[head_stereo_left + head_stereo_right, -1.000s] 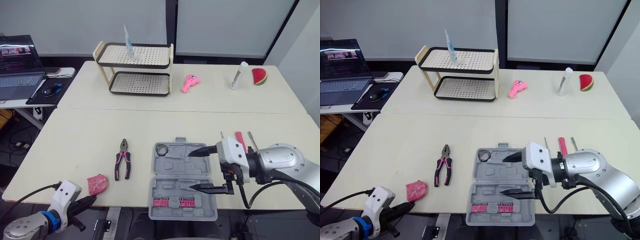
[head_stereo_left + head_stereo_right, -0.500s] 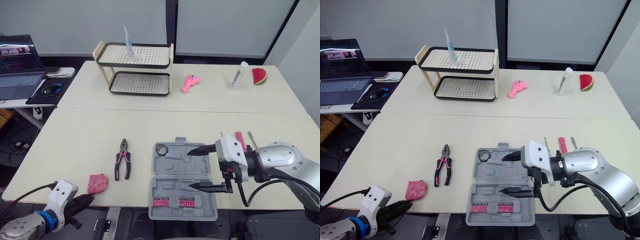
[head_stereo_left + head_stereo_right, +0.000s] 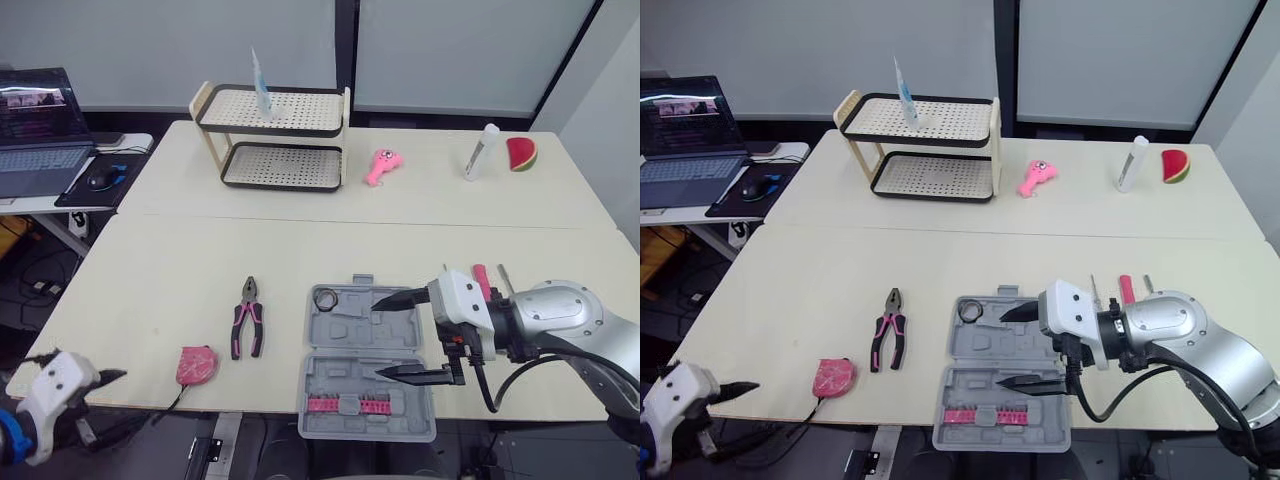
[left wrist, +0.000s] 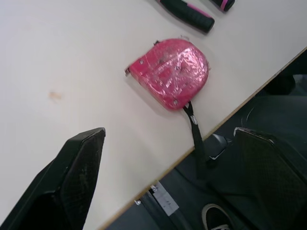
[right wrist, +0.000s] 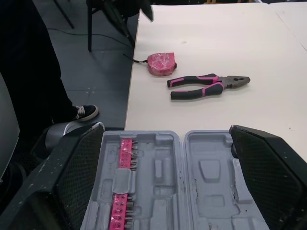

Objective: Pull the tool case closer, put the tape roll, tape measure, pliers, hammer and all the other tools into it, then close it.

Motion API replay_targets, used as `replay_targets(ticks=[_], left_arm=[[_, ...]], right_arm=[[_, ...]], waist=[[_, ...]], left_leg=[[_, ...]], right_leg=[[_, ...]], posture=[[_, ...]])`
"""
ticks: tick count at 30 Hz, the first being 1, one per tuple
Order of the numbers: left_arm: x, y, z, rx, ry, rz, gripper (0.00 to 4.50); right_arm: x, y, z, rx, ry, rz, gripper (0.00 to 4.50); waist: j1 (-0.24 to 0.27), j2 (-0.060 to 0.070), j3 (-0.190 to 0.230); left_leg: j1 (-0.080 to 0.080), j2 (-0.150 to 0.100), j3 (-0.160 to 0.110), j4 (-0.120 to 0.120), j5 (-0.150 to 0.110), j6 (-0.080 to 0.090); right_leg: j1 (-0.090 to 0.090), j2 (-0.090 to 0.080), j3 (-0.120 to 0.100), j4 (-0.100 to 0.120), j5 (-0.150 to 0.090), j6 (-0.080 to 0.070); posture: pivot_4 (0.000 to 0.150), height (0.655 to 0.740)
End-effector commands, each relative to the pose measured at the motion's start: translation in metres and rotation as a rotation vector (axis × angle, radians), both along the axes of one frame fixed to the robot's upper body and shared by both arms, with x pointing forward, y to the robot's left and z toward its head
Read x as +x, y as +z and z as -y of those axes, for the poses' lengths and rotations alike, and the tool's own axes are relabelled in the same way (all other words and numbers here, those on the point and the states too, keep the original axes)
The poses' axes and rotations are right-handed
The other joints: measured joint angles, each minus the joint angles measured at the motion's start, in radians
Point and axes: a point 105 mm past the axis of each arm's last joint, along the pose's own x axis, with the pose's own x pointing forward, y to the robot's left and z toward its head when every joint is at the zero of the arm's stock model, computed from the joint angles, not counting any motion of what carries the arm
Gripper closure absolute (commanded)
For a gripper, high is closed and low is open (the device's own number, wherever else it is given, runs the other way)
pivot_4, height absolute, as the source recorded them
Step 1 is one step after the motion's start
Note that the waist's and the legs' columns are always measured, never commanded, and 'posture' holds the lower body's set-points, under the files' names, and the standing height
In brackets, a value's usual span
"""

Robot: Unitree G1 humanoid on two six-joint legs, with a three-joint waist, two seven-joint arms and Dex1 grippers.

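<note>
R tool spread over open tool case, L tool spread, low by tape measure

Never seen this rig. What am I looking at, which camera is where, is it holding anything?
It's a humanoid robot with two arms, each ending in a two-finger black gripper. The two wide pictures come from its head cameras, looking down over a table; the two close ones come from wrist cameras, looking along each gripper. On the table: an open grey tool case with pink bits and a dark ring inside, black-and-pink pliers, and a pink tape measure at the near edge. The right gripper hovers open over the case; the left gripper is open off the table edge near the tape measure. Neither holds anything.
</note>
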Motion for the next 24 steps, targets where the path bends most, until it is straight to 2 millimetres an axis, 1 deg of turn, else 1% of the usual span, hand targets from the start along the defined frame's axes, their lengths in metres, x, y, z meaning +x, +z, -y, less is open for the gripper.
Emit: replay_targets(ticks=[1,4,6,10,15,18,22,24], left_arm=[[0.009,-0.005,-0.003,0.052,-0.144,-0.046,0.01],[0.017,-0.012,-0.003,0.077,-0.240,-0.083,0.01],[0.018,-0.017,-0.003,0.092,-0.296,-0.103,0.01],[0.033,-0.027,0.004,0.094,-0.362,-0.090,0.01],[0.044,-0.037,0.007,0.096,-0.390,-0.077,0.01],[0.044,-0.043,0.009,0.103,-0.429,-0.092,0.01],[0.054,-0.046,0.012,0.101,-0.423,-0.075,0.01],[0.055,-0.048,0.013,0.109,-0.442,-0.079,0.01]], right_arm=[[-0.007,0.007,-0.009,-0.001,0.045,0.026,0.00],[-0.007,0.005,-0.010,-0.019,0.051,0.022,0.00],[-0.007,0.004,-0.011,-0.028,0.053,0.021,0.00],[-0.006,0.002,-0.012,-0.037,0.051,0.015,0.00],[-0.006,0.000,-0.014,-0.042,0.053,0.011,0.00],[-0.006,-0.001,-0.014,-0.043,0.053,0.010,0.00],[-0.006,-0.001,-0.014,-0.043,0.054,0.009,0.00],[-0.007,-0.001,-0.014,-0.042,0.056,0.008,0.00]], waist=[[-0.003,0.001,0.000],[-0.007,0.001,0.000],[-0.008,0.001,0.000],[-0.009,0.001,0.001],[-0.009,0.000,0.000],[-0.009,0.000,0.000],[-0.010,0.000,0.000],[-0.010,0.000,0.000]], left_leg=[[0.000,0.000,0.000,0.000,0.000,0.000],[-0.001,0.000,0.001,0.000,0.000,0.000],[-0.003,0.000,0.002,0.000,0.000,0.000],[-0.004,0.001,0.003,0.000,0.000,0.000],[-0.004,0.001,0.003,0.000,0.000,0.000],[-0.004,0.001,0.003,0.000,0.000,0.000],[-0.004,0.001,0.004,0.001,0.000,0.000],[-0.004,0.001,0.004,0.001,0.000,0.000]], right_leg=[[0.000,0.000,0.000,0.000,0.000,0.000],[-0.001,0.000,0.000,0.001,0.000,0.000],[-0.005,0.001,-0.001,0.002,0.000,0.000],[-0.007,0.002,-0.001,0.003,0.000,0.000],[-0.007,0.003,-0.001,0.004,0.000,0.000],[-0.009,0.003,0.000,0.005,0.000,0.000],[-0.012,0.003,0.000,0.010,0.000,0.000],[-0.012,0.003,0.000,0.012,0.000,0.000]], posture=[[0.150,0.7290],[0.150,0.7290],[0.150,0.7290],[0.150,0.7290],[0.150,0.7290],[0.150,0.7290],[0.150,0.7290],[0.150,0.7290]])
